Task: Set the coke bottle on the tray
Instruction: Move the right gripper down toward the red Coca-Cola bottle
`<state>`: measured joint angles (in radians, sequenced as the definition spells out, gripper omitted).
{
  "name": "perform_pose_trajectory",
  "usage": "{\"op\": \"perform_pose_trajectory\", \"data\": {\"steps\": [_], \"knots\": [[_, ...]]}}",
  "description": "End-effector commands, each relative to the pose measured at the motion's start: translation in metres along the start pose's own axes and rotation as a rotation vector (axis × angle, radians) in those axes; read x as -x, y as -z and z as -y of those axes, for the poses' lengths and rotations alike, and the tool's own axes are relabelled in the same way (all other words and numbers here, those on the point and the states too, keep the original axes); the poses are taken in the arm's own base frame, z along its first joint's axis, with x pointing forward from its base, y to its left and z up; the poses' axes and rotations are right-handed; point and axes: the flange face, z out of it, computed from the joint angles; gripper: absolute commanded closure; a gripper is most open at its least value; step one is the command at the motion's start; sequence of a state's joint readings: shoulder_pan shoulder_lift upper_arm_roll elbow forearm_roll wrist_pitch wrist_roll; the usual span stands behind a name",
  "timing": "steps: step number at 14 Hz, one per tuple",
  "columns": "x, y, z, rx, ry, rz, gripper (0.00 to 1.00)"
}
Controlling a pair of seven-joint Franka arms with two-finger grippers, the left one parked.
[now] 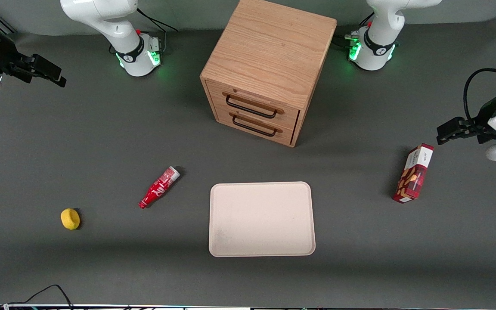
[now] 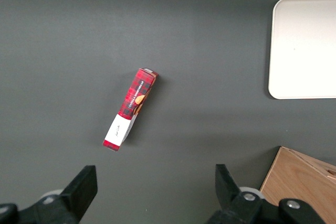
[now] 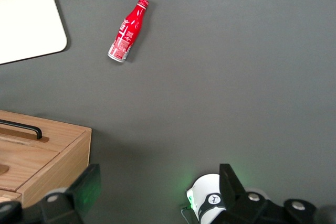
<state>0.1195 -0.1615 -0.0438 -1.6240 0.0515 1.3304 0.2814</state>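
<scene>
Dark grey tabletop: the coke bottle (image 1: 159,187) lies on its side beside the tray (image 1: 261,249), cap toward the camera, well below the raised, open-jawed gripper (image 3: 157,195).

The coke bottle (image 1: 159,187) lies on the table (image 1: 101,142) beside the tray (image 1: 261,218), with the gripper (image 3: 157,195) open high above, well apart.

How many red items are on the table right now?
2. The coke bottle lies beside the tray, toward the working arm's end; a snack box toward the parked arm's. The gripper hovers high, jaws open.
</scene>
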Motion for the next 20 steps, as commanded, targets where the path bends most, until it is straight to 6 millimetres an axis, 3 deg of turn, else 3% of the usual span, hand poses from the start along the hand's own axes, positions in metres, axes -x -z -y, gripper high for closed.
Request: {"op": "perform_pose_trajectory", "data": {"steps": [1, 5, 8, 9, 11, 14, 17, 20], "knots": [[-0.004, -0.005, 0.003, 0.020, 0.006, 0.028, 0.00], [-0.018, -0.014, 0.024, -0.042, -0.138, 0.028, 0.00], [-0.052, -0.057, 0.064, -0.055, -0.333, 0.057, 0.00], [-0.068, -0.084, 0.083, -0.037, -0.404, 0.080, 0.00], [-0.098, -0.139, 0.094, -0.023, -0.525, 0.099, 0.00], [-0.127, -0.226, 0.111, 0.000, -0.605, 0.100, 0.00], [-0.151, -0.293, 0.117, 0.011, -0.634, 0.064, 0.00], [-0.166, -0.338, 0.117, 0.002, -0.647, 0.047, 0.00]]}}
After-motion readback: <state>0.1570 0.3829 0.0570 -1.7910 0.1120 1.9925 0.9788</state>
